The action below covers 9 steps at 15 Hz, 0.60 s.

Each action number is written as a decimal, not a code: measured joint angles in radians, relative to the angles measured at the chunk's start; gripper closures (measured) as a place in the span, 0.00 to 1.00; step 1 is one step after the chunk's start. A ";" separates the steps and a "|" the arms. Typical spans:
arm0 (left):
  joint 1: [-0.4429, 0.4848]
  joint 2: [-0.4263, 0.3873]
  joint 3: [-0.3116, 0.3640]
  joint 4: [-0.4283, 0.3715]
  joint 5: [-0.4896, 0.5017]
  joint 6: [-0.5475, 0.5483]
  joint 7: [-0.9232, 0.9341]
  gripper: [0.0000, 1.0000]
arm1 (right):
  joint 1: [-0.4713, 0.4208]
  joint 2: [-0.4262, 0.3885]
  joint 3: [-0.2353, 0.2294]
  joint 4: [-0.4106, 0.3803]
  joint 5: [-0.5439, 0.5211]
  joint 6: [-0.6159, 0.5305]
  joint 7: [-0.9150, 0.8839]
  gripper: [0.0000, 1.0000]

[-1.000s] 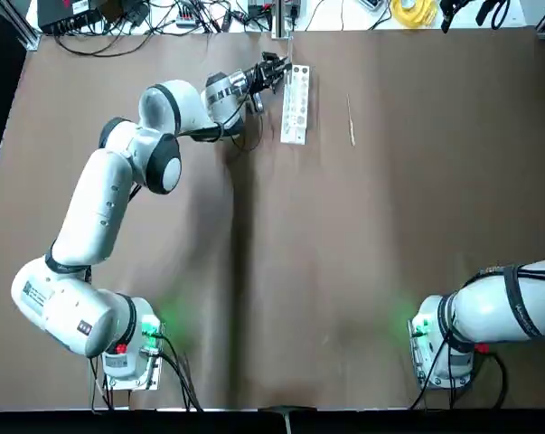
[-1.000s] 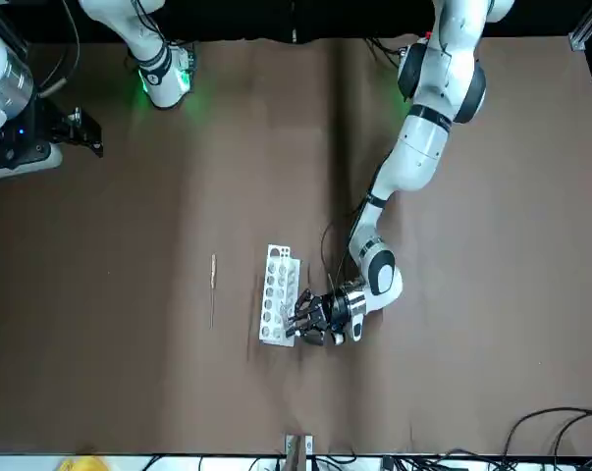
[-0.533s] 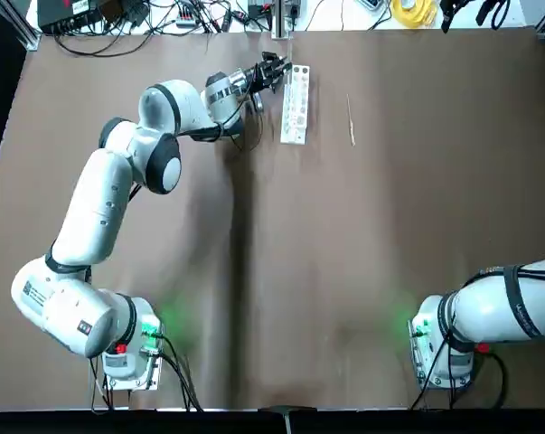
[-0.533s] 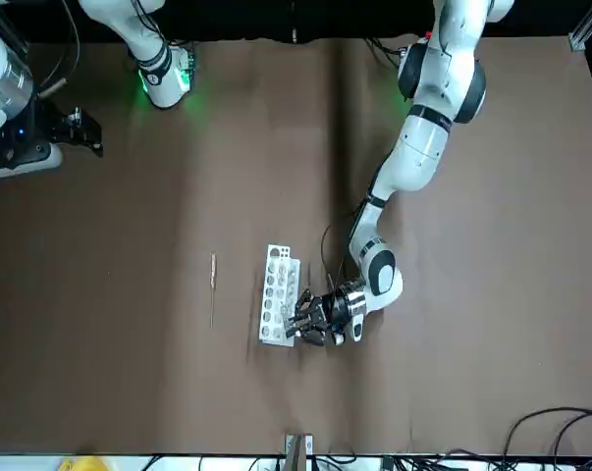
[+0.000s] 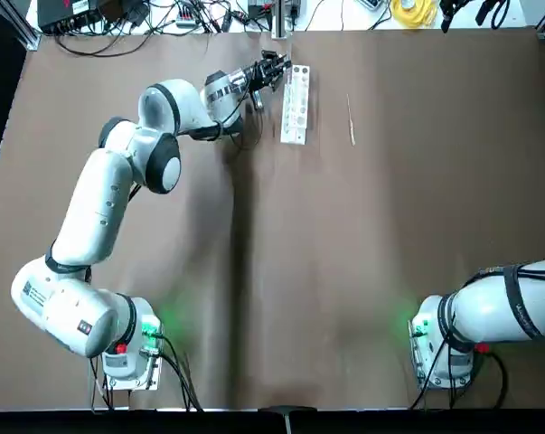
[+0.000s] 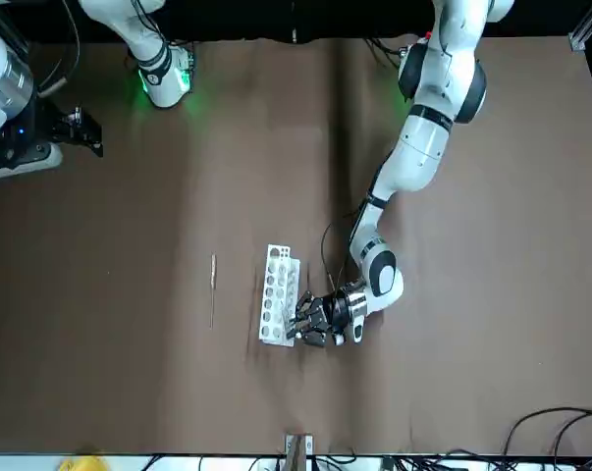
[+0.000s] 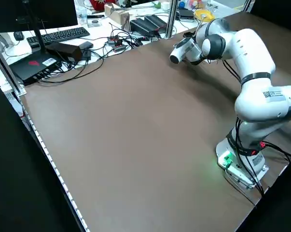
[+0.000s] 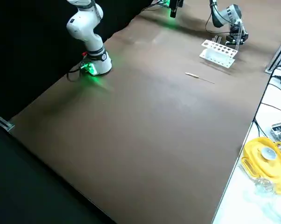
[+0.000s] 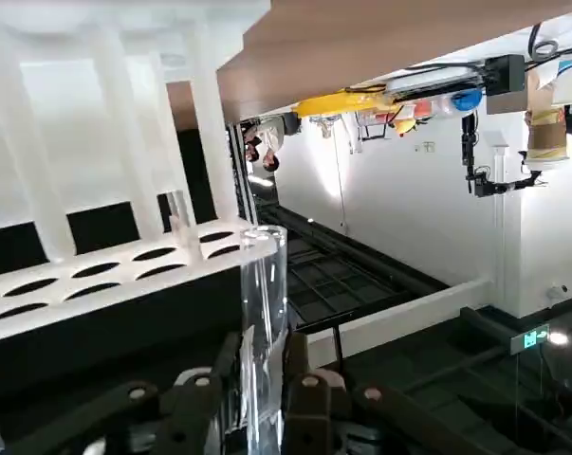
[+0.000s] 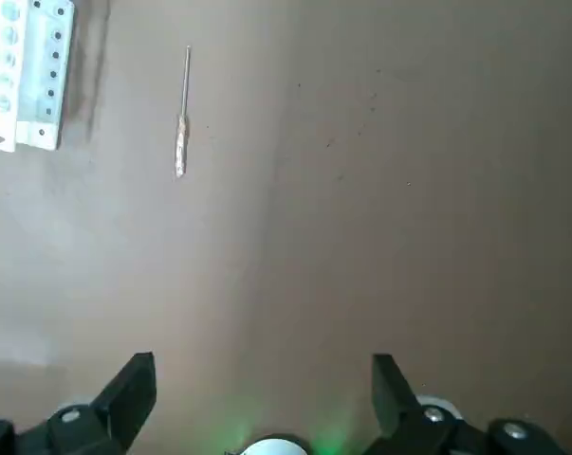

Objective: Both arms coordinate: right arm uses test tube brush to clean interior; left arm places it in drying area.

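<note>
Here, my left arm (image 5: pixel 100 208) has its fingers (image 9: pixel 300 389) clamped on a clear tube (image 9: pixel 265 313) beside the white rack (image 5: pixel 295 107). The brush (image 5: pixel 351 120) lies on the tabletop (image 5: pixel 362 235) near the rack, while my right arm (image 5: pixel 502 303) waits off to its own side, fingers (image 10: pixel 124 403) apart.

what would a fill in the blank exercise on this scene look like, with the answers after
The left gripper has a clear glass ____ between its fingers.
The rack beside it is ____ in colour.
The brush lies on the ____.
The right gripper, out over the table, has its fingers ____.

Missing words: tube; white; table; open
</note>
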 joint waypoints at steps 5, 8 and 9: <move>0.000 0.000 0.000 0.001 0.000 0.000 -0.006 0.77 | 0.002 0.000 0.000 0.000 0.000 0.000 0.000 0.00; 0.000 0.000 0.000 0.001 0.000 0.000 -0.007 0.77 | 0.002 0.000 0.000 0.000 0.000 0.000 0.000 0.00; 0.000 0.000 0.000 0.001 0.002 0.000 -0.009 0.77 | 0.002 0.000 0.000 0.000 0.000 0.000 0.000 0.00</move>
